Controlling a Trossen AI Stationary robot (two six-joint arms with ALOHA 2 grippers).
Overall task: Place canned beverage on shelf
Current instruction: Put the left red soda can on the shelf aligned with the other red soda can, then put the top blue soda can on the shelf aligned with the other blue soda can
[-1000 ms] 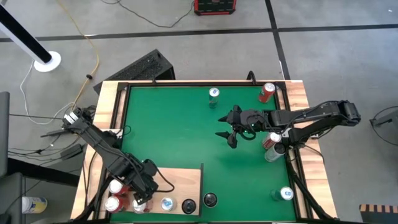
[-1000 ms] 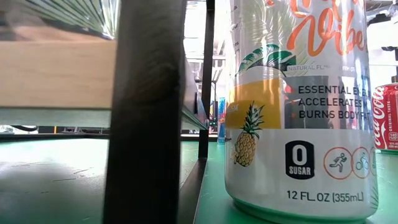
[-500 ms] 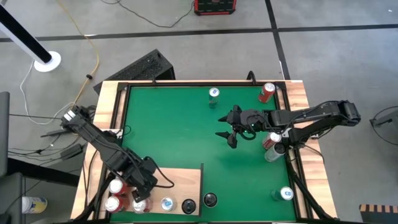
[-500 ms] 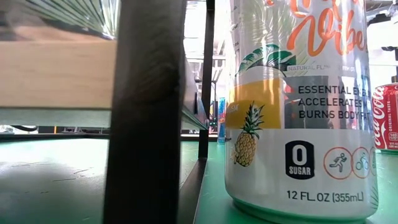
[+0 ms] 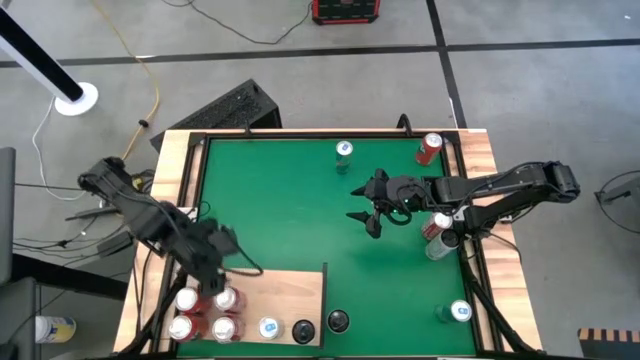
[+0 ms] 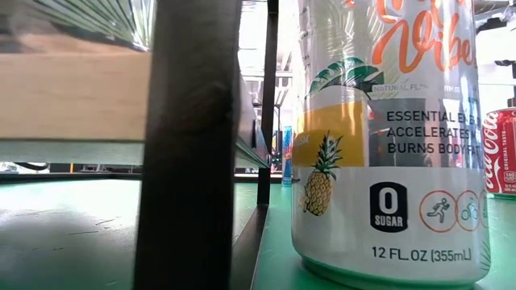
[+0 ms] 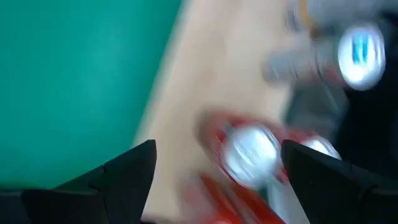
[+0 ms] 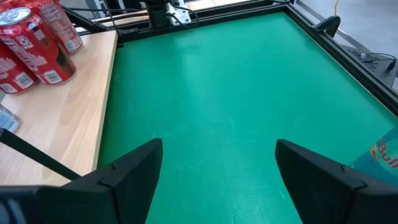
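Note:
The shelf (image 5: 285, 292) is a pale wooden board at the near left of the green mat. On it stand several cans, among them a red can (image 5: 225, 299), which also shows blurred in the left wrist view (image 7: 249, 152). My left gripper (image 5: 221, 243) is open just beyond the shelf's far edge, above that can and touching nothing; it also shows in its own wrist view (image 7: 217, 149). My right gripper (image 5: 366, 213) is open and empty over the middle of the mat, and shows open in the right wrist view (image 8: 217, 146) too.
Loose cans stand on the mat: a blue-topped one (image 5: 344, 150) and a red one (image 5: 430, 148) at the far edge, two beside my right arm (image 5: 437, 236), one near right (image 5: 458, 312), a dark one (image 5: 338, 321). A pineapple-print can (image 6: 387, 137) fills the low view.
My left gripper has drawn back from over the shelf's cans toward the table's far edge and up. The red can that was under it now stands with other red cans on the shelf. My right arm has kept still.

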